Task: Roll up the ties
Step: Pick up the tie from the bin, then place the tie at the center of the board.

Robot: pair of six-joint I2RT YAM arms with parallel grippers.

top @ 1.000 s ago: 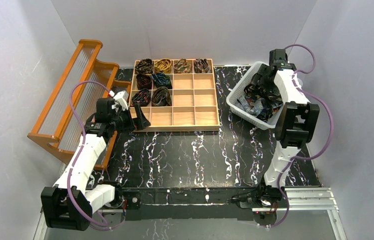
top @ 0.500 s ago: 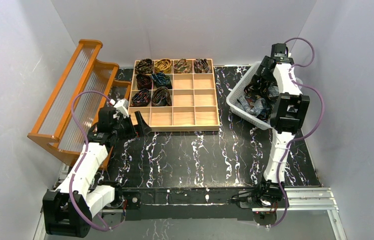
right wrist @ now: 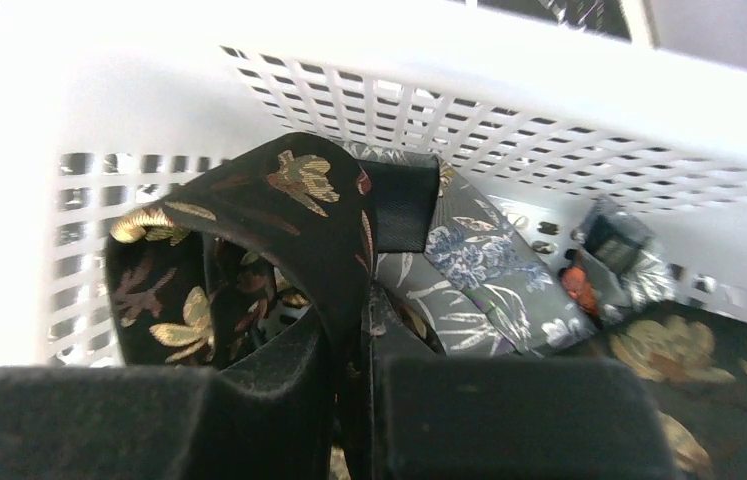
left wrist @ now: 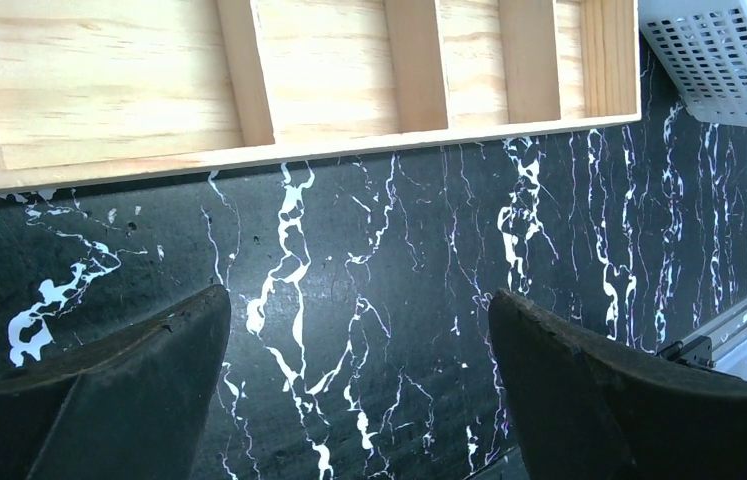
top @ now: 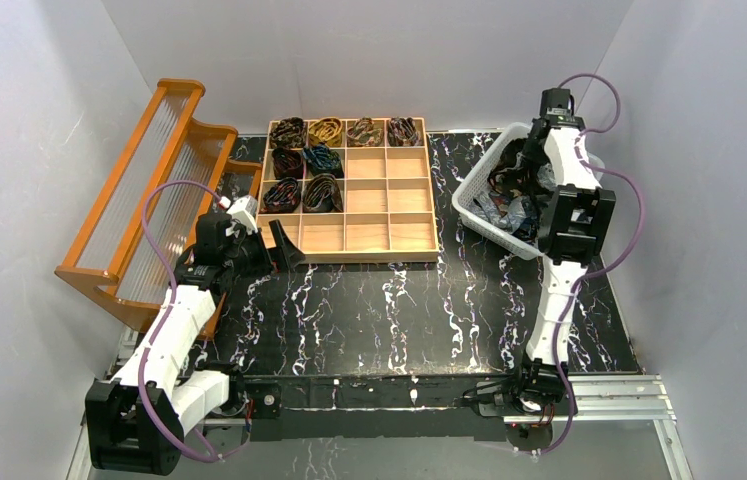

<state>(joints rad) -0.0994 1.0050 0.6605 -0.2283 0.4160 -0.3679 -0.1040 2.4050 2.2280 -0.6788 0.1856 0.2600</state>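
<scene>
Several rolled ties (top: 305,160) fill the far-left compartments of the wooden tray (top: 389,236). Loose ties (top: 511,208) lie heaped in the white basket (top: 470,206). My right gripper (top: 522,168) reaches down into that basket. In the right wrist view it (right wrist: 349,340) is shut on a fold of a dark tie with gold leaves (right wrist: 279,205), which arches up in front of the fingers. A grey floral tie (right wrist: 489,270) lies beside it against the basket wall (right wrist: 509,130). My left gripper (top: 284,250) (left wrist: 359,300) hangs open over bare tabletop, just in front of the tray's near edge (left wrist: 279,150), holding nothing.
An orange wooden rack (top: 139,200) leans along the left side, close behind my left arm. The basket's corner (left wrist: 719,60) shows at the upper right of the left wrist view. Black marbled tabletop (top: 399,310) lies between the arms.
My right gripper has gone deeper into the basket and closed on the dark gold-leaf tie. The left arm drew back slightly toward the near side, then held still, still open.
</scene>
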